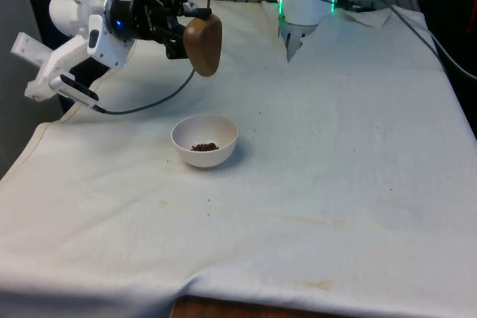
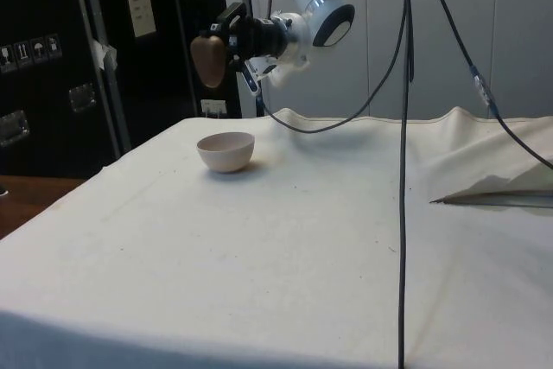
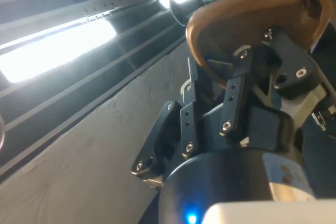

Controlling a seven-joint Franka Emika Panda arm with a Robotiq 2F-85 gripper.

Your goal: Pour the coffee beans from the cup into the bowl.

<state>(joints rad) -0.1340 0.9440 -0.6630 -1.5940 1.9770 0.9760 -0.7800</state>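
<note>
A brown cup (image 1: 203, 45) hangs in the air above and behind the white bowl (image 1: 204, 140), held by my gripper (image 1: 181, 36), which is shut on it. The cup is tipped over, its rounded base pointing away from the arm. In the side view the cup (image 2: 206, 59) sits high above the bowl (image 2: 226, 151), slightly to its left. A small heap of dark coffee beans (image 1: 204, 147) lies in the bowl's bottom. In the wrist view the cup (image 3: 247, 19) is clamped between the black fingers (image 3: 239, 85).
A black cable (image 1: 149, 102) loops down from the arm near the bowl. In the side view another cable (image 2: 403, 170) hangs straight down across the table. The white cloth (image 1: 335, 184) lies open around the bowl, with faint stains near the front edge.
</note>
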